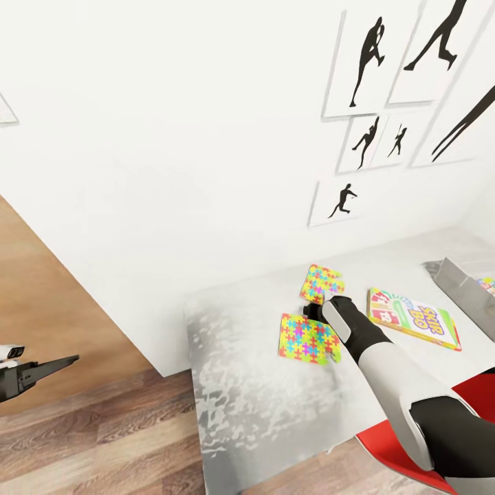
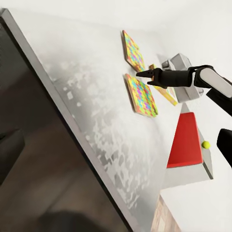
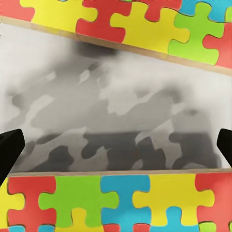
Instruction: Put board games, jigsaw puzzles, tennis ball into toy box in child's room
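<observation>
Two jigsaw puzzles lie flat on the table [image 1: 240,385], the nearer jigsaw puzzle [image 1: 308,338] just left of the right gripper [image 2: 143,74], the farther jigsaw puzzle [image 1: 320,284] just beyond. Its jaws spread wide over the gap between them. The left gripper [image 1: 65,360] hangs well away; its state is unclear.

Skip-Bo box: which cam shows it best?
Head view. The Skip-Bo box lies flat on the table with its whole lid and lettering readable, right of the right gripper. The left wrist view catches just a yellow sliver behind that gripper's fingers.
</observation>
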Tool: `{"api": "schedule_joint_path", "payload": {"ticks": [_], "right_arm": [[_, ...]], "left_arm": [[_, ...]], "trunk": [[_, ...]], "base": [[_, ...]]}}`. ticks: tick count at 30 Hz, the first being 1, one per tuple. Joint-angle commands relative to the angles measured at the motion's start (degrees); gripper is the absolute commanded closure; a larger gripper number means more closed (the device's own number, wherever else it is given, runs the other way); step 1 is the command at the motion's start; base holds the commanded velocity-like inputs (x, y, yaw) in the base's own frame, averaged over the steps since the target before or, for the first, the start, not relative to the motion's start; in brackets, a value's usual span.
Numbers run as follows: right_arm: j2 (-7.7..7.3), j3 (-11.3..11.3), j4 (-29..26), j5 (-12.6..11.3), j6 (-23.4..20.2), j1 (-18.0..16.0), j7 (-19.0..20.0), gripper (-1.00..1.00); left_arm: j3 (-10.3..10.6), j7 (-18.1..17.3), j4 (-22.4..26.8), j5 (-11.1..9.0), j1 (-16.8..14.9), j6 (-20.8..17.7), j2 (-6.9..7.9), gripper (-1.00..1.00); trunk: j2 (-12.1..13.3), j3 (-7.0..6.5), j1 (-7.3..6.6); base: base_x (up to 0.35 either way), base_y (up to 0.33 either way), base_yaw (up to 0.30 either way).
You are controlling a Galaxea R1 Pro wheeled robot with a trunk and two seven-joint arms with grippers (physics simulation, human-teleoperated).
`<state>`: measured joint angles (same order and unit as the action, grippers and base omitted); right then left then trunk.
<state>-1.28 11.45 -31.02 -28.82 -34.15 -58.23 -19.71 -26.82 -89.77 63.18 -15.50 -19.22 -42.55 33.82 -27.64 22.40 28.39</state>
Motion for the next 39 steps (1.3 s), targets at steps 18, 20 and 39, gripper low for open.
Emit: {"api": "schedule_joint_path", "payload": {"ticks": [18, 20, 39], "right_arm": [[-0.10, 0.59, -0.10, -0.54, -0.04, -0.04, -0.51, -1.00], [-0.08, 0.59, -0.10, -0.54, -0.04, -0.02, -0.51, -1.00], [0.06, 0.53, -0.10, -0.54, -0.03, 0.05, -0.51, -1.00]], "left_arm": [[0.01, -0.23, 0.01, 0.03, -0.03, -0.61, 0.00, -1.00], [0.01, -0.23, 0.01, 0.03, -0.03, -0.61, 0.00, -1.00], [-0.07, -0.23, -0.07, 0.03, -0.03, -0.61, 0.02, -1.00]], "trunk": [[-0.09, 0.10, 0.02], [-0.09, 0.10, 0.02], [-0.09, 0.10, 0.02]], "base": [[0.000, 0.000, 0.000], [-0.009, 0.000, 0.000], [-0.063, 0.028, 0.000]]}}
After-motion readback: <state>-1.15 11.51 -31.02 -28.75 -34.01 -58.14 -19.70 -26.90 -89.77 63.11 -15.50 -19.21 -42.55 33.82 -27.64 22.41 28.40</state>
